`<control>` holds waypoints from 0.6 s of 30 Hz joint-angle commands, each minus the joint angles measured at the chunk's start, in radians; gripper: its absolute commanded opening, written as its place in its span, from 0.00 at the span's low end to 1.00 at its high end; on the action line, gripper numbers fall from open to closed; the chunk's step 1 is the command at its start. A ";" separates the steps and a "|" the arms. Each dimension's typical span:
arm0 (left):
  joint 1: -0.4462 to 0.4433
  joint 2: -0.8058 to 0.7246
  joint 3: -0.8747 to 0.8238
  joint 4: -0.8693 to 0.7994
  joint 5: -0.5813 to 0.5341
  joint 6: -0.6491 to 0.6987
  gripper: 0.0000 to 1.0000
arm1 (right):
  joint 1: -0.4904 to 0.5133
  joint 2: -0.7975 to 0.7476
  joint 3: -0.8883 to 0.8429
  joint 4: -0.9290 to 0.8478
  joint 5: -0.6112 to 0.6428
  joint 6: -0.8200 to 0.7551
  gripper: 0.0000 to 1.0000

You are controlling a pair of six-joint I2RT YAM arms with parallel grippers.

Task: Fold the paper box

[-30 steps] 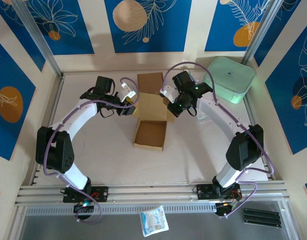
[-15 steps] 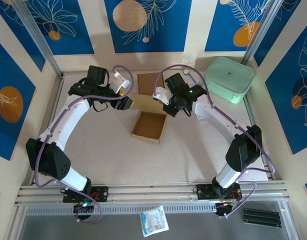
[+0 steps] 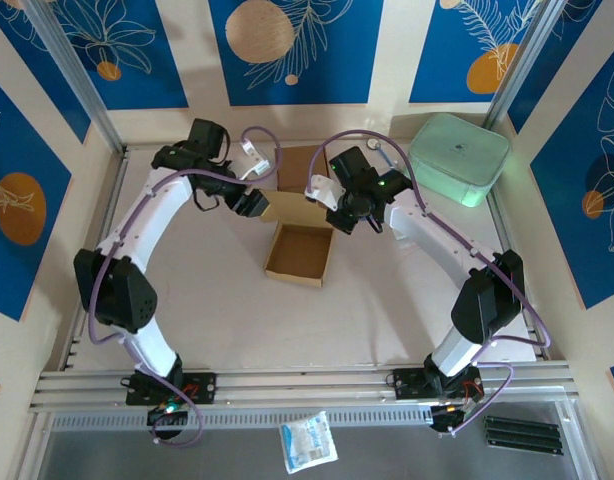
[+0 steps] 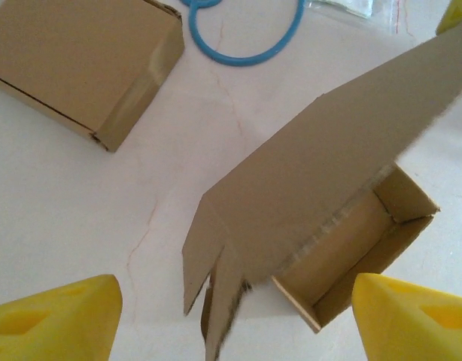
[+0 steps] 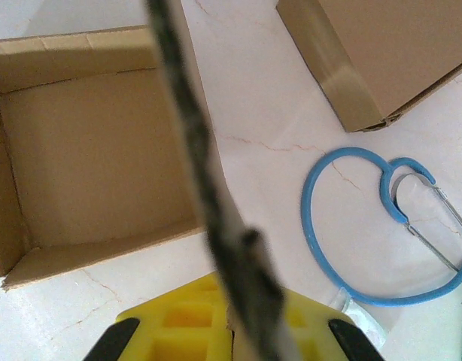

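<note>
Top external gives me the table [image 3: 207,300], a mint-green lidded container [image 3: 459,158] at its far right corner, and the open paper box [image 3: 299,254] mid-table between both arms, with a closed cardboard box [image 3: 299,160] behind it. My right wrist camera settles what I can't judge from above: the right gripper [image 5: 231,323] is clamped on the lid flap [image 5: 193,143], seen edge-on. Left wrist shows the left gripper [image 4: 238,316] spread wide, clear of the flap, and a blue stethoscope beyond.

pale worktop [image 3: 217,300], open paper box [image 3: 299,254] roughly dead centre, closed cardboard box [image 3: 299,160] at 12 o'clock, mint tub [image 3: 459,158] at 2 o'clock
</note>
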 commanded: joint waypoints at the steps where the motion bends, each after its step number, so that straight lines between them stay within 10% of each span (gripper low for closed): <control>1: -0.007 0.065 0.054 -0.059 0.036 0.066 0.70 | 0.006 -0.014 -0.019 -0.029 0.004 -0.018 0.07; 18: -0.088 0.069 -0.038 -0.041 -0.168 -0.112 0.16 | -0.013 0.066 0.052 -0.027 0.053 0.199 0.06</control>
